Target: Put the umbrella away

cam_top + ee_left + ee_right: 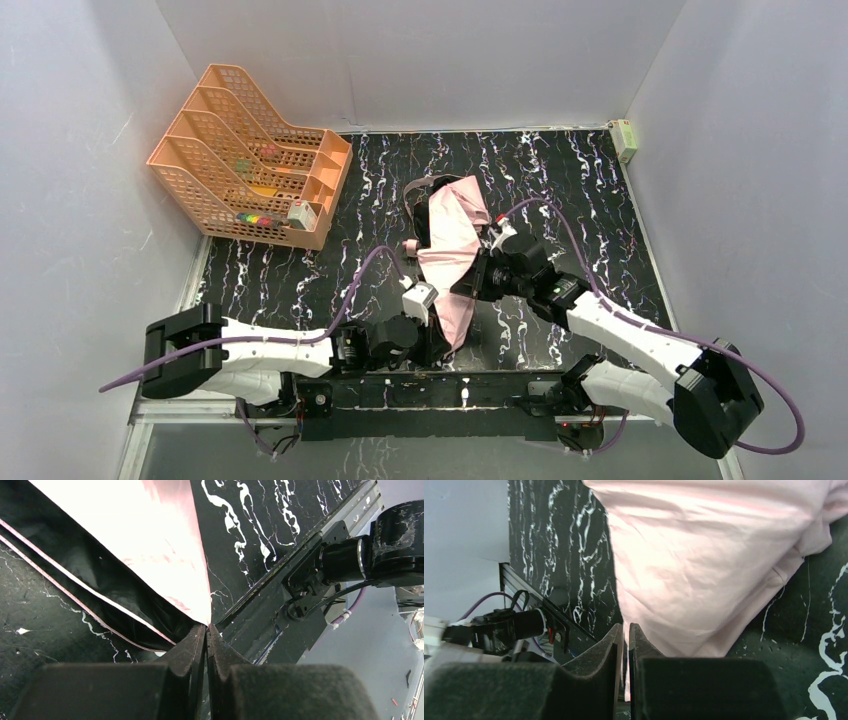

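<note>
Orange file rack (250,160) sits far left on the black marbled table (580,180), well apart from the action. Left gripper (440,335) (206,630): jaws pressed together, pinching the near corner tip of the umbrella (450,240) fabric. Umbrella lies mid-table between the arms, half collapsed, canopy crumpled, pale pink side up, narrowing toward the near edge. Left wrist cam shows the black underside with a pink-edged hem beneath the pink panel (150,540). Small pale handle (409,246) sticks out on its left. Right gripper (472,280) (624,630): at the canopy's right edge, jaws nearly together, pink fabric (704,565) visible behind the gap.
</note>
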You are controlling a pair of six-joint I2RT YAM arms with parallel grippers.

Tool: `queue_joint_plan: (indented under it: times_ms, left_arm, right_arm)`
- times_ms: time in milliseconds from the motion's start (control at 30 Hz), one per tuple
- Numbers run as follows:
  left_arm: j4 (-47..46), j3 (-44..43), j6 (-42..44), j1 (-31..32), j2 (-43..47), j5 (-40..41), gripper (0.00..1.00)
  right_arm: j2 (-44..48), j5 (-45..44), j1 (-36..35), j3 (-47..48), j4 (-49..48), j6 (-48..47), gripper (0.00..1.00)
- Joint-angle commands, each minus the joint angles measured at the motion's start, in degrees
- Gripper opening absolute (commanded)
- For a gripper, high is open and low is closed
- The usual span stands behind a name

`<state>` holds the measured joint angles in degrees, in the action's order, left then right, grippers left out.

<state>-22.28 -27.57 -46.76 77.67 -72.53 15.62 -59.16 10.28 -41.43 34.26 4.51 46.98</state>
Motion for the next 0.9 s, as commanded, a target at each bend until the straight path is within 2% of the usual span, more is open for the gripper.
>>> queue_joint_plan:
  times_ms: [0, 100, 233, 367, 400, 433, 467, 567, 633, 700, 733, 867]
  left_arm:
    - [-1.89, 0.80, -1.67, 0.94, 0.17, 2.96, 0.03]
    - [-1.88, 0.94, -2.26, 1.08, -0.88, 3.07, 0.03]
    - [-2.98, 1.03, -2.63, 1.16, -3.73, 1.74, 0.01]
    - [-2.47, 1.22, -3.37, 1.43, -4.25, 1.60, 0.04]
    - [-1.29, 0.76, -3.31, 1.48, -3.84, 1.69, 0.06]
    - [-0.14, 0.24, -3.37, 1.51, -2.87, 1.86, 0.18]
    - [1.13, -0.13, -3.44, 1.52, -1.17, 2.21, 0.25]
    - [11.64, -5.51, -1.37, 1.48, 6.71, 7.08, 0.37]
    - [20.80, -11.96, 1.16, 0.05, 7.74, 11.98, 0.38]
    - [28.74, -19.04, 4.26, -2.75, 5.87, 14.50, 0.39]
    - [33.85, -27.01, 8.60, -9.02, 2.64, 13.19, 0.39]
    - [33.49, -35.59, 14.58, -22.20, -1.39, 4.15, 0.39]
  right_arm:
    - [-0.72, 2.15, -0.27, -3.19, -7.03, 2.34, 0.17]
    - [-1.24, 2.24, -0.28, -7.24, -9.85, 3.35, 0.17]
    - [-4.49, 3.98, -1.24, -13.67, -20.03, 6.33, 0.18]
    - [-8.67, 0.52, -2.20, -17.96, -22.00, 7.68, 0.17]
    - [-9.78, 0.11, -2.27, -18.69, -22.60, 7.78, 0.18]
    - [-10.56, -0.36, -2.35, -19.24, -22.94, 7.80, 0.18]
    - [-11.26, -1.22, -2.38, -19.45, -22.60, 7.34, 0.17]
    - [-13.37, -1.84, -2.46, -19.85, -21.59, 5.16, 0.18]
    - [-13.53, -2.08, -2.43, -20.61, -21.56, 4.82, 0.18]
    - [-13.08, -2.43, -2.46, -21.10, -21.15, 4.58, 0.18]
    - [-12.50, -2.55, -2.60, -21.34, -20.51, 3.97, 0.18]
    - [-11.20, -2.64, -2.52, -20.87, -18.97, 2.74, 0.18]
